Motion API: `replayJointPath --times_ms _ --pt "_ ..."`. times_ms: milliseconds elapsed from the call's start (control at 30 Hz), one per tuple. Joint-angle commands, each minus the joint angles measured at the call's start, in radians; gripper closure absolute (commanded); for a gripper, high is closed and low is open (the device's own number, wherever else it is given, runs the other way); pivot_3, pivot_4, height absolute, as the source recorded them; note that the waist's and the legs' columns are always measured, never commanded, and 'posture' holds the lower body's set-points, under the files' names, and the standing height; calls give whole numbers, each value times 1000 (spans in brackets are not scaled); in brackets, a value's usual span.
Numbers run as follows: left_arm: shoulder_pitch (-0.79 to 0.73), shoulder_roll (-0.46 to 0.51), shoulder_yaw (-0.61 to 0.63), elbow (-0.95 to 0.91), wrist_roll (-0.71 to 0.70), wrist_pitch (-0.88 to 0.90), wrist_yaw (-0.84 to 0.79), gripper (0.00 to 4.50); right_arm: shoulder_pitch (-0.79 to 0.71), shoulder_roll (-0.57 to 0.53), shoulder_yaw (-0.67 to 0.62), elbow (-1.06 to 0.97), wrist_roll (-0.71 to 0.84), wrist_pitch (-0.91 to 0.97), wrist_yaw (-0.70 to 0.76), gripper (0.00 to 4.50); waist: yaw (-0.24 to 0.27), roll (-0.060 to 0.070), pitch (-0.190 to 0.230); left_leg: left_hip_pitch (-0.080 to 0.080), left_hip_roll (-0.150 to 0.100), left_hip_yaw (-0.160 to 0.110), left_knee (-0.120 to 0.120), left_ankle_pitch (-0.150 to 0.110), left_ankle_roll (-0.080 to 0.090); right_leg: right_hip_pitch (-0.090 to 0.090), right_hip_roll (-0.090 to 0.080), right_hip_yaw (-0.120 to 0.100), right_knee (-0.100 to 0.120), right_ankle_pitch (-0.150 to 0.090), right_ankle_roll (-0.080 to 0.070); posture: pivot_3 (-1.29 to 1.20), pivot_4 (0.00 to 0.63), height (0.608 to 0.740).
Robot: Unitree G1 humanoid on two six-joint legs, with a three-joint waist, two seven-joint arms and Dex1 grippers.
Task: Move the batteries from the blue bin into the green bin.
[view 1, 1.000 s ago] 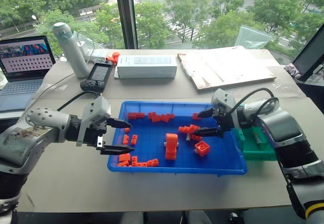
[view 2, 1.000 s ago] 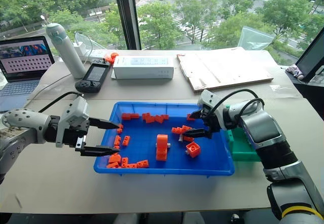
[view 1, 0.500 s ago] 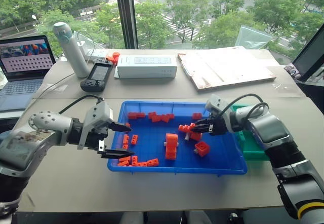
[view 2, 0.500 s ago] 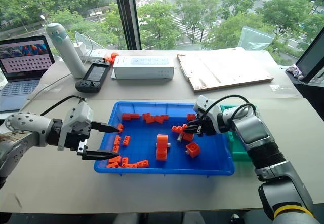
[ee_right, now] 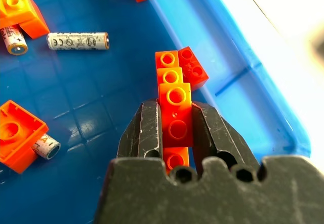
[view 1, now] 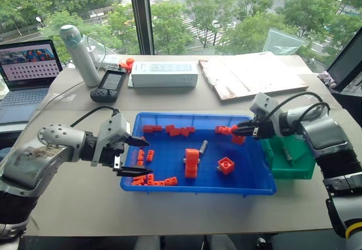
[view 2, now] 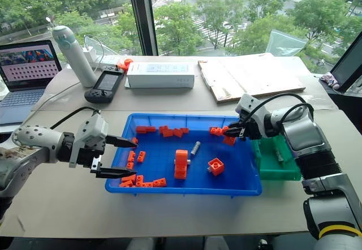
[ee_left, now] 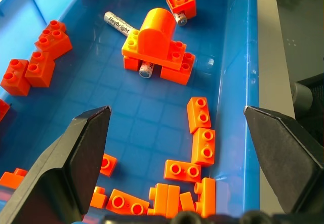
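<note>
Batteries lie in the blue bin [view 1: 257,185]: one bare battery [view 1: 202,146] near the bin's centre, a second battery [ee_left: 146,70] poking out from under the tall orange block [view 1: 192,163] just at its 7 o'clock, and a third battery [ee_right: 44,146] tucked under the square orange brick [view 1: 225,165] at about 4 o'clock from the first. Loose orange bricks [view 1: 148,178] crowd the bin's 7 o'clock corner and its 12 o'clock wall. At the bin's 3 o'clock side the right tool [view 1: 244,132] is clamped on a strip of orange bricks [ee_right: 174,100], held above the bin floor near the rim. Beyond it, touching the blue bin's 3 o'clock wall, stands the green bin [view 1: 294,171] with a battery [view 1: 287,154] already inside. At 9 o'clock the left tool [view 1: 136,156] hangs with its fingers spread wide over the brick pile. All rests on the bench [view 1: 79,199].
</note>
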Motion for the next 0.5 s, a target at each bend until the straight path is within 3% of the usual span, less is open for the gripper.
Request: replayJointPath --times_ms 33,67,300,500 --pt "-18 3 10 -11 -2 -12 -4 0 -31 7 -24 -34 5 -14 5 3042 -1 0 0 0 0 0 0 0 0 0 0 0 0 0 0 0 150 735" --pt "-18 5 11 -12 -1 -10 -5 0 -35 8 -24 -40 2 -13 5 2896 -1 0 0 0 0 0 0 0 0 0 0 0 1 0 0 0 150 735" --pt "-14 10 15 -15 -5 -1 -6 0 -2 -38 -22 -200 45 79 86 475 3 0 0 0 0 0 1 0 0 0 0 0 1 0 0 0 150 735" --pt "-22 10 9 -13 -3 1 -11 0 97 -118 17 -430 133 193 204 475 4 0 0 -1 2 0 1 0 0 0 0 0 1 0 0 0 150 735"
